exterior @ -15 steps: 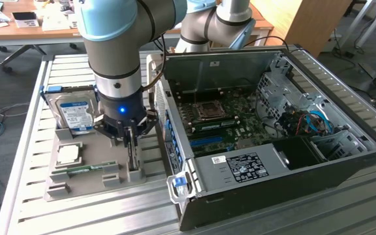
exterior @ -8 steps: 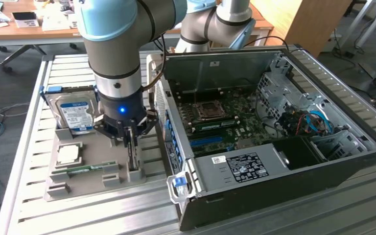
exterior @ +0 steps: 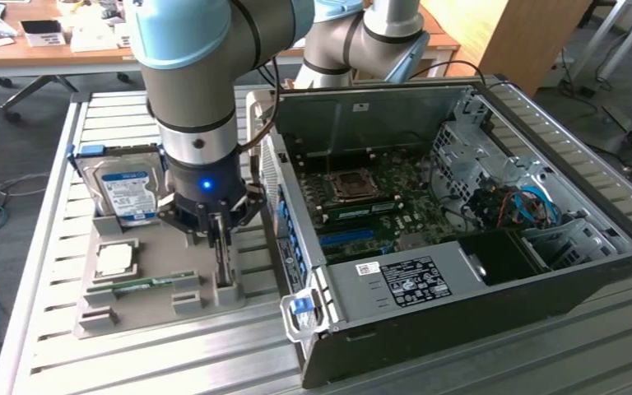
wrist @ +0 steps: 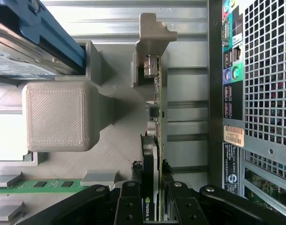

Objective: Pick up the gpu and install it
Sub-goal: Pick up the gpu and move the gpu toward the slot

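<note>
arm: Universal Robots arm (exterior: 190,82) comes straight down over the grey printed parts holder (exterior: 174,253), at the exterior view's left of the open computer case (exterior: 579,271).
claw: gripper (exterior: 220,245) is clenched on the gpu (exterior: 225,267). In the wrist view the black fingers (wrist: 129,199) press on both faces of the card with no gap showing.
gpu: stands on edge in its slot at the side of the holder nearest the case. The wrist view shows the green board edge and the black cover (wrist: 148,150) side by side. The silver bracket end sits against a grey post (wrist: 152,37) of the holder.
gpu seat: lower edge is down in the holder slot, so the card is not lifted out.
hard drive: silver unit with a blue-white label (exterior: 126,193) stands tilted at the far end of the holder, beyond the gripper and apart from the gpu.
processor: square chip (exterior: 113,262) lies flat in a holder pocket, away from the case.
memory stick: slim green module (exterior: 141,285) lies flat in a slot near the holder's front.
case: side panel off, motherboard (exterior: 393,206) exposed, power supply (exterior: 404,281) at the near corner, rear ports (wrist: 231,70) facing the holder.
table: slatted metal top (exterior: 129,362) carries both holder and case.
</note>
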